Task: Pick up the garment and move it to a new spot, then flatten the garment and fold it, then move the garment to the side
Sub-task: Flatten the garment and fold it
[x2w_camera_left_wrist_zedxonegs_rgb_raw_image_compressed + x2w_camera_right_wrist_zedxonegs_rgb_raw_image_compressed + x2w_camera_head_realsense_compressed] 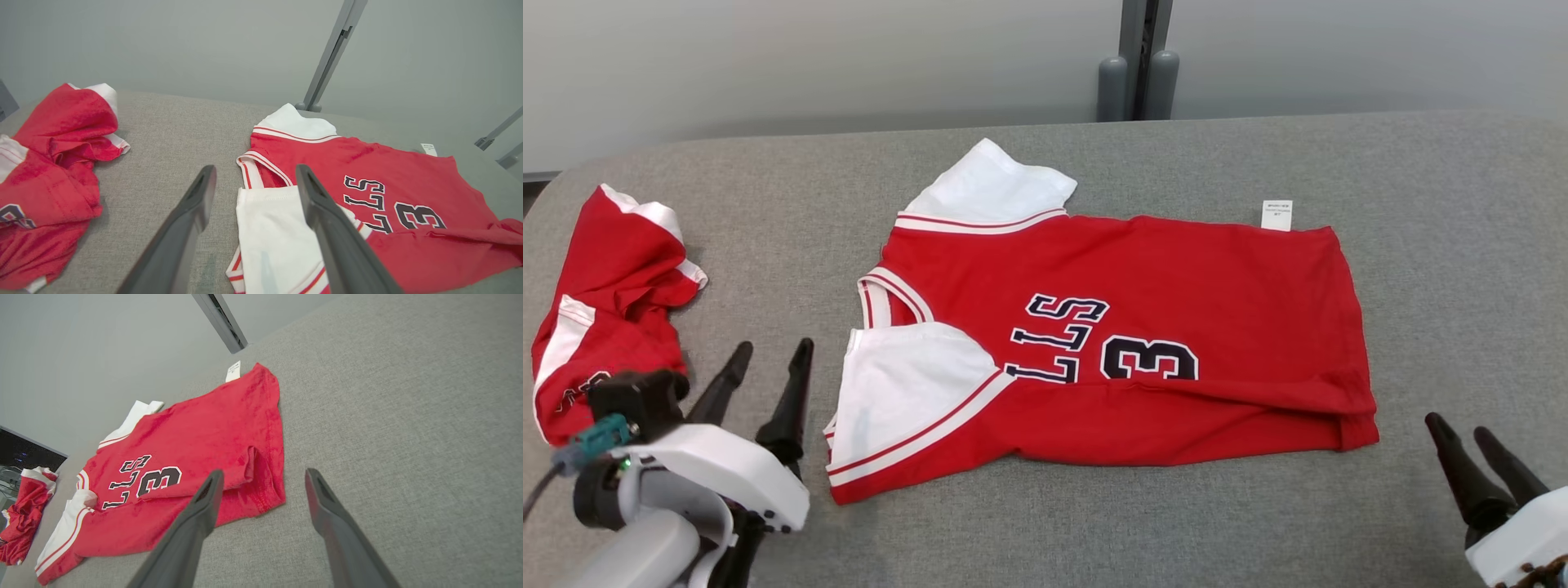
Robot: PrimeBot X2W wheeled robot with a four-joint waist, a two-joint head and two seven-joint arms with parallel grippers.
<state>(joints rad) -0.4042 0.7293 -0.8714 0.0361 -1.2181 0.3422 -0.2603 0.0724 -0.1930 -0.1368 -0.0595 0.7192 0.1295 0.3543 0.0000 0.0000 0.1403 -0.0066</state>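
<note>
A red jersey (pixel 1176 327) with white sleeves and dark lettering lies on the grey table, folded lengthwise, its near edge doubled over. The neck end points left, the hem right. In the left wrist view the jersey (pixel 408 183) spreads to the right, a white sleeve (pixel 273 237) lying between my fingers. My left gripper (pixel 765 359) hovers open just left of that sleeve, holding nothing. My right gripper (pixel 1462 437) stands open near the table's front right, a little apart from the hem corner (pixel 265 494).
A second red and white garment (pixel 605 310) lies crumpled at the table's left end, close behind my left gripper. A grey post (pixel 1139 57) rises behind the table's far edge. Bare grey table surface (pixel 1462 245) stretches right of the jersey.
</note>
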